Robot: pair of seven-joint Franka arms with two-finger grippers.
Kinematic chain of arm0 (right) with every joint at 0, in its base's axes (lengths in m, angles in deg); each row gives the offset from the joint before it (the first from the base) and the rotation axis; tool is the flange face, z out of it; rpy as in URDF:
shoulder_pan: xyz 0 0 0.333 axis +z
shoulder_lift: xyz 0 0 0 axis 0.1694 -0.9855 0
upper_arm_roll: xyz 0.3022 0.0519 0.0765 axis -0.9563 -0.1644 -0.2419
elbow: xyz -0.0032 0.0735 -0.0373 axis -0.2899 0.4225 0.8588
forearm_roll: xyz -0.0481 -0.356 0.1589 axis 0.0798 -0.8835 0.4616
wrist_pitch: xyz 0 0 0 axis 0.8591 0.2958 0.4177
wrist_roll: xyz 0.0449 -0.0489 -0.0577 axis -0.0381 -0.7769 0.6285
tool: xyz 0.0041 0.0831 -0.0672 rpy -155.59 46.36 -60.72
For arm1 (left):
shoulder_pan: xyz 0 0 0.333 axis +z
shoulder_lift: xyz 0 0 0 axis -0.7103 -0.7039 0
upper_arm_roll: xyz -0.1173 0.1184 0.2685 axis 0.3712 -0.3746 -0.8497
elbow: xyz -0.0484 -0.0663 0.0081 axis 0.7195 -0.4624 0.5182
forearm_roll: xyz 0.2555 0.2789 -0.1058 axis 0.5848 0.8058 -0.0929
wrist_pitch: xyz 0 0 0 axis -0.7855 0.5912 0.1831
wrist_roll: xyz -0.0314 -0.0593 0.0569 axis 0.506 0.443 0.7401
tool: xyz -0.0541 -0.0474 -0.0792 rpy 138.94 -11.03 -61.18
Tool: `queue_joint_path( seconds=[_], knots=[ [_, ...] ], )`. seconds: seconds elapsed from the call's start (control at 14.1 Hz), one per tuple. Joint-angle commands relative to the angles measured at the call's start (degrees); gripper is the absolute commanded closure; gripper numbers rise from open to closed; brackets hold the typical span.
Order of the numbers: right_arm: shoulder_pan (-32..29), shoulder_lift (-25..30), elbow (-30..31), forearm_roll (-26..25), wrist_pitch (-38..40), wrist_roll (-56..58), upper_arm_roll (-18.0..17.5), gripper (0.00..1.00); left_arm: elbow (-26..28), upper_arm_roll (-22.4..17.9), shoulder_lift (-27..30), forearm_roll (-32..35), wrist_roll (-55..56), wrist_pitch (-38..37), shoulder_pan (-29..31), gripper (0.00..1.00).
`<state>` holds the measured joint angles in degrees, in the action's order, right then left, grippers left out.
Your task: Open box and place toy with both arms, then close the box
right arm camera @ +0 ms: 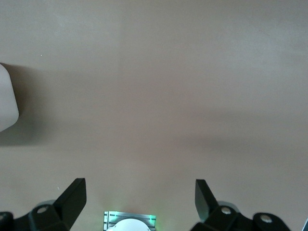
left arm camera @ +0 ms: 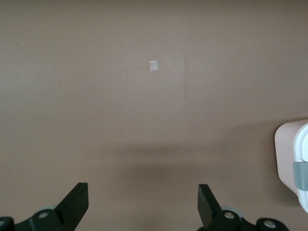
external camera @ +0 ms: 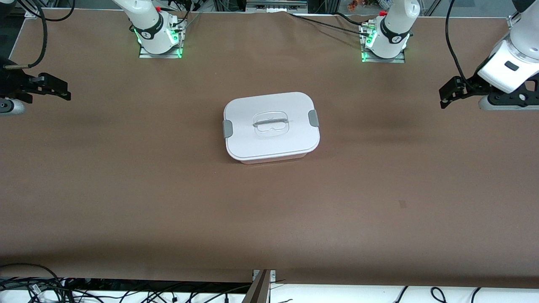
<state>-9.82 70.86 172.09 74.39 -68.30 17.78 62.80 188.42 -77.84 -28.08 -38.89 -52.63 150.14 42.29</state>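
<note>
Box closed on surface; left gripper and right gripper spread, far out to either side of it; release both clips evenly.

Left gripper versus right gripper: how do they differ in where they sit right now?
The left gripper hangs over the left arm's end of the table, while the right gripper hangs over the right arm's end. The left wrist view catches a grey clip on the box; the right wrist view shows only a plain white corner. Both are open, empty and apart from the box, whose lid is shut.
</note>
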Motion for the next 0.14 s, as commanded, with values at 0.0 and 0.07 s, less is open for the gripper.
queue_joint_path(
  seconds=[0.0, 0.07],
  knots=[
    [-0.5, -0.7, -1.7, -0.2, 0.5, 0.5, -0.4, 0.0, 0.0, -2.6, 0.0, -1.2, -1.3, 0.7, -2.8, 0.0],
    [-0.5, -0.7, -1.7, -0.2, 0.5, 0.5, -0.3, 0.0, 0.0, -2.3, 0.0, -1.1, -1.2, 0.6, -2.8, 0.0]
  ],
)
